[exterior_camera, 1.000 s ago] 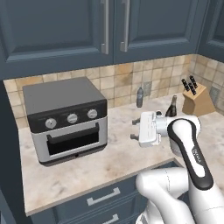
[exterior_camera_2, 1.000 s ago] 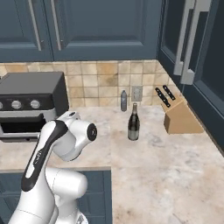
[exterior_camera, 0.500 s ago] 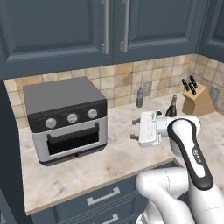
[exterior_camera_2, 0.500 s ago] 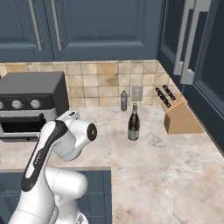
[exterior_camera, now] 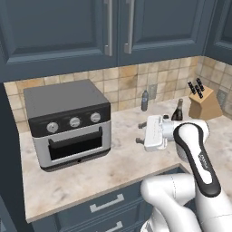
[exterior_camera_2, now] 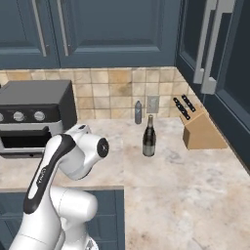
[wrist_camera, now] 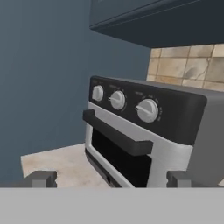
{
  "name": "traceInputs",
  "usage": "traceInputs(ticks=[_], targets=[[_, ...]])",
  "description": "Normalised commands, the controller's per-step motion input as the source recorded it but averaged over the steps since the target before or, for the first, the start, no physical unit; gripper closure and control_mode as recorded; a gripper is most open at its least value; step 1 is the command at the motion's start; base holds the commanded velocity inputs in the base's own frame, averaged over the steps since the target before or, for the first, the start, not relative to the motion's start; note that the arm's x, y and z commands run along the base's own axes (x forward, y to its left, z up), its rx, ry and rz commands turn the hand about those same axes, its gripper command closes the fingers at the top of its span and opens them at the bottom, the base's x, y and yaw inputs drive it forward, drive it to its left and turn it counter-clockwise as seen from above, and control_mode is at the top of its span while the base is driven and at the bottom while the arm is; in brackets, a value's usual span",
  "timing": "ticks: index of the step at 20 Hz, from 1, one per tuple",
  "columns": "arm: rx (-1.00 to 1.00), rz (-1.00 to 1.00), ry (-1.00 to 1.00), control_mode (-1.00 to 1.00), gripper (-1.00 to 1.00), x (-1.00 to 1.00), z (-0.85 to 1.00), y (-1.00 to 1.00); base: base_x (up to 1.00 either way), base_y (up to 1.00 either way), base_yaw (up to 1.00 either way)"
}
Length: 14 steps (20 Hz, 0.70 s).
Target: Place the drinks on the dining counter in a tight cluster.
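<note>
Two drinks stand on the marble worktop [exterior_camera: 90, 174] under the wall cabinets. The dark wine bottle [exterior_camera: 177, 110] [exterior_camera_2: 149, 137] with a white label is upright just behind my arm. A small grey-blue bottle [exterior_camera: 144, 100] [exterior_camera_2: 138, 112] stands against the tiled wall. My gripper [exterior_camera: 138, 132] [wrist_camera: 109, 179] hovers above the worktop left of the wine bottle, pointing sideways at the oven. Its jaws are open with nothing between them. The dining counter is out of view.
A black and silver toaster oven [exterior_camera: 68, 122] [exterior_camera_2: 34, 114] [wrist_camera: 144, 131] sits at the left of the worktop, facing my hand. A wooden knife block [exterior_camera: 201, 102] [exterior_camera_2: 200, 132] stands at the right by the wall. Dark blue cabinets hang overhead.
</note>
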Motion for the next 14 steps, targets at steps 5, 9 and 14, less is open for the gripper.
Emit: traceInputs(ticks=[5, 9, 14], targets=[[-0.05, -0.26, 0.01, -1.0, -1.0, 0.13, 0.0, -0.29, 0.0, 0.0, 0.0], [-0.1, -0.09, 0.0, -1.0, -1.0, 0.02, 0.0, -0.35, 0.0, 0.0, 0.0], [-0.05, 0.0, 0.05, -1.0, -1.0, 0.0, 0.0, -0.45, 0.0, 0.0, 0.0]])
